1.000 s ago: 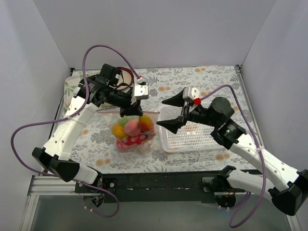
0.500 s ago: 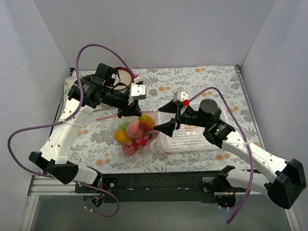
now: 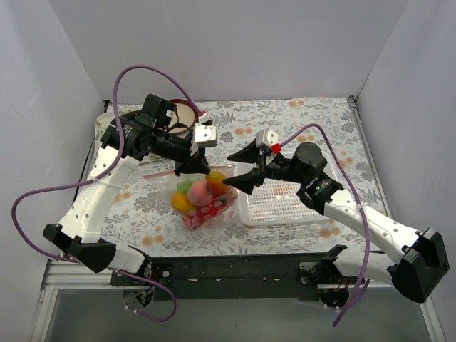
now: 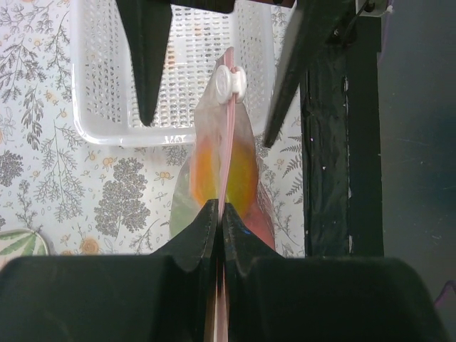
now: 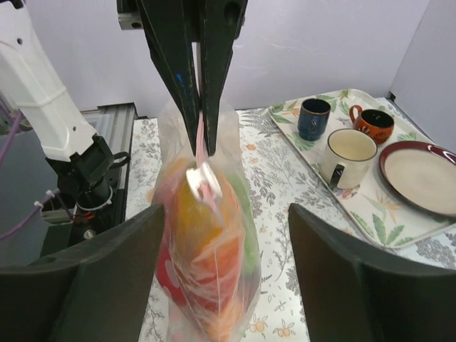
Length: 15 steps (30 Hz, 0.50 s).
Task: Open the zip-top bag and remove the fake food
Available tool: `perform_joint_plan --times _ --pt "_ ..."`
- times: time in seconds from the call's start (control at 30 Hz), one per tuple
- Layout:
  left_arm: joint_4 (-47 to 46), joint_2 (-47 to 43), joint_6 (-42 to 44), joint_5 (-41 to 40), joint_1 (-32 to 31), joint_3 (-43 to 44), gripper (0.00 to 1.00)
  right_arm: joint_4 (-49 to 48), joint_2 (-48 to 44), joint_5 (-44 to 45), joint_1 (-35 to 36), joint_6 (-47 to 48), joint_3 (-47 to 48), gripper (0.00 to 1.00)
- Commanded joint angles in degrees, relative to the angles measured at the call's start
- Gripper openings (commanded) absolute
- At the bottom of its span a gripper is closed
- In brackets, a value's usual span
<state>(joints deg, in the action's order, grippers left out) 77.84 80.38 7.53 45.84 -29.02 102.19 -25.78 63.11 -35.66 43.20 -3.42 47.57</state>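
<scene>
The zip-top bag [image 3: 203,203] hangs from its pink zip strip, full of fake food [image 3: 197,192] in red, orange, yellow and green. My left gripper [image 3: 191,168] is shut on the strip, as the left wrist view [image 4: 219,211] shows, with the bag [image 4: 221,167] hanging beyond it. A white slider [image 4: 230,82] sits at the strip's far end. My right gripper [image 3: 229,169] is open, its fingers on either side of that end. In the right wrist view it [image 5: 226,246] straddles the bag [image 5: 206,263] without touching, with the slider [image 5: 201,182] ahead.
A white mesh basket [image 3: 285,206] lies right of the bag, under my right arm. A patterned tray [image 5: 370,206] at the back left holds a blue cup [image 5: 313,117], an orange cup [image 5: 370,122], a cream cup [image 5: 348,157] and a brown-rimmed plate [image 5: 420,174].
My right gripper has moved left from over the basket to the bag's slider end, staying open. My left gripper has kept its hold and shifted the bag slightly.
</scene>
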Motion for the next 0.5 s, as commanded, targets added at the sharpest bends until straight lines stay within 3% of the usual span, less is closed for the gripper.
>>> perform_joint_plan --times 0.0,0.07,0.1,0.17,0.2,0.3,0.4,0.47 --pt "1.52 -1.54 -1.02 2.41 -0.6 2.57 0.0 -4.19 2.89 -5.46 0.04 -2.11 4.89 0.69" --pt "1.52 -1.72 -0.94 2.32 -0.6 2.75 0.0 -4.19 3.86 -7.05 0.13 -2.47 5.25 0.61" --pt "1.52 -1.72 -1.02 2.23 -0.69 2.75 0.0 -4.28 4.03 -7.49 0.13 -2.64 5.25 0.51" --pt "1.52 -1.89 -0.68 2.14 -0.69 2.49 0.0 -4.45 4.21 -8.02 0.04 -2.91 5.25 0.41" --pt "1.43 -1.98 -0.5 2.06 -0.69 2.31 0.0 -4.37 4.21 -8.2 0.04 -2.99 5.25 0.26" --pt "1.26 -2.07 -0.23 1.62 -0.69 1.7 0.0 -3.23 4.04 -7.94 0.04 -2.91 5.25 0.01" --pt "-1.01 -3.03 -0.32 0.13 -0.69 -1.11 0.06 -2.87 3.07 -8.02 0.04 -2.82 4.81 0.01" --pt "-2.86 -3.73 -1.28 -0.23 -0.78 -3.48 0.3 -2.61 2.46 -7.94 0.04 -2.91 4.99 0.01"
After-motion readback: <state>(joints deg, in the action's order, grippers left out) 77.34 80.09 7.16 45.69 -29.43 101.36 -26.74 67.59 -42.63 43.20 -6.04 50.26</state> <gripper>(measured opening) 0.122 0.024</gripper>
